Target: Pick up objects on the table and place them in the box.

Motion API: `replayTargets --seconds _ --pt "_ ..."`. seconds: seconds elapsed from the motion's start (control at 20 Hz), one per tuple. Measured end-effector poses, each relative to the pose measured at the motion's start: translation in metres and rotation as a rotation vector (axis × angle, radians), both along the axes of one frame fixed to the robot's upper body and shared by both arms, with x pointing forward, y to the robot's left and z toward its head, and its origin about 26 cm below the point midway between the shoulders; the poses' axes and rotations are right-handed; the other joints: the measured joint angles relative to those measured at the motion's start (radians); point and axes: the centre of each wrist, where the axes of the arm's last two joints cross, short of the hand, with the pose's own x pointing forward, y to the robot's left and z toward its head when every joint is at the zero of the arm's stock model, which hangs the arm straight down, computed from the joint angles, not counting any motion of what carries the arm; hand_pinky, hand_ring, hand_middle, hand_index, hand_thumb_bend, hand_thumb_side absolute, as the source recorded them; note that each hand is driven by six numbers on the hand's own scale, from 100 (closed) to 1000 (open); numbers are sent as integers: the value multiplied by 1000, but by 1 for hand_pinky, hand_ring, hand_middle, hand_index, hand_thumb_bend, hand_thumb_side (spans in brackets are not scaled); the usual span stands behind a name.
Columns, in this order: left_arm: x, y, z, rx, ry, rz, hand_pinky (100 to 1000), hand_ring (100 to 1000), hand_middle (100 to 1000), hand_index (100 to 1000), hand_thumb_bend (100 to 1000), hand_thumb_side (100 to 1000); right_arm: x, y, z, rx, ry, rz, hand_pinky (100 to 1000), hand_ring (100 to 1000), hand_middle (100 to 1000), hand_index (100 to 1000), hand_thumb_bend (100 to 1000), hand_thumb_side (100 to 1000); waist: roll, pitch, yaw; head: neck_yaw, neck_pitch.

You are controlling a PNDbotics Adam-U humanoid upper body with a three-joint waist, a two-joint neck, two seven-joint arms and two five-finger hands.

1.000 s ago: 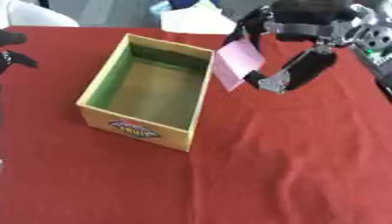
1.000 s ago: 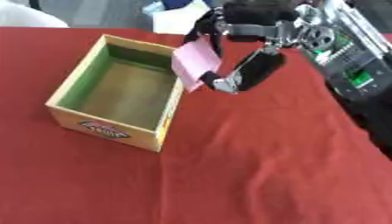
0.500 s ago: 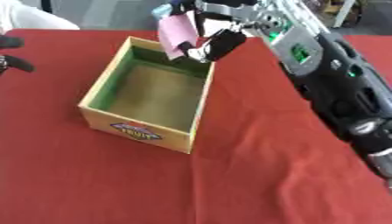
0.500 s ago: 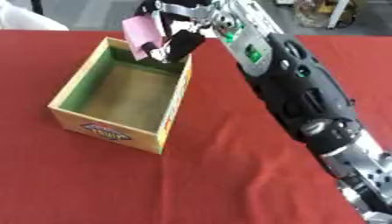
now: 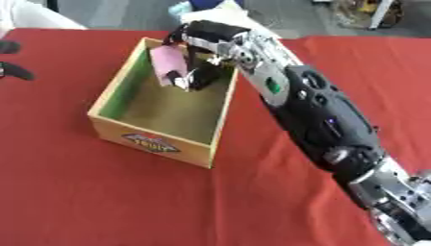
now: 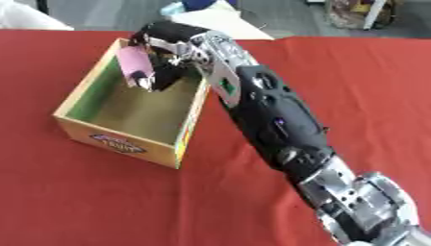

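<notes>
An open box (image 5: 156, 141) with yellow outer walls and green inside stands on the red table (image 5: 101, 202), left of centre. My right arm reaches across from the lower right, and my right hand (image 5: 199, 57) hangs over the box's far end, shut on a thick pink object (image 5: 168, 66). The pink object is upright, inside the box opening, above its floor. Dark fingers of my left hand (image 5: 12, 58) show at the left edge, away from the box; their pose is unclear.
My long black and silver right arm (image 5: 320, 125) lies over the table right of the box. Beyond the table's far edge lie pale things (image 5: 221, 9) on a grey floor.
My right hand has carried the pink object from right of the box to over its far end and lowered it into the opening. The camera has hardly shifted.
</notes>
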Motion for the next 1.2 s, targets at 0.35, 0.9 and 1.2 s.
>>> replayTargets --seconds 0.35,0.9,1.2 --pt "1 -3 1 -7 -1 -11 530 712 596 747 100 731 4 3 -31 -5 36 -43 714 574 458 672 100 444 0 9 7 -2 -4" --pt "1 -3 1 -1 5 -15 530 713 596 747 100 733 1 7 -31 -9 41 2 931 948 802 919 182 174 1 11 4 -2 -5" --pt "1 -3 1 3 7 -18 530 713 596 747 100 731 -1 8 -25 -21 16 -1 948 947 827 945 166 100 3 11 1 -2 -5"
